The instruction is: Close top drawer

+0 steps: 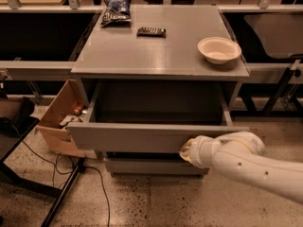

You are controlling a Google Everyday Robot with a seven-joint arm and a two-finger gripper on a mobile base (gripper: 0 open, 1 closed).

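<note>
The top drawer (137, 137) of the grey cabinet is pulled out, and its deep inside looks empty. Its flat grey front faces me. My white arm comes in from the lower right. The gripper (187, 150) sits at the lower right part of the drawer front, against or right by it. The fingers show at the arm's tip.
On the cabinet top (156, 51) lie a white bowl (218, 49), a dark bar (151, 31) and a chip bag (115, 12). An open cardboard box (59, 119) stands on the floor to the left, with cables and a dark stand leg (61, 193). A lower drawer (156, 167) shows below.
</note>
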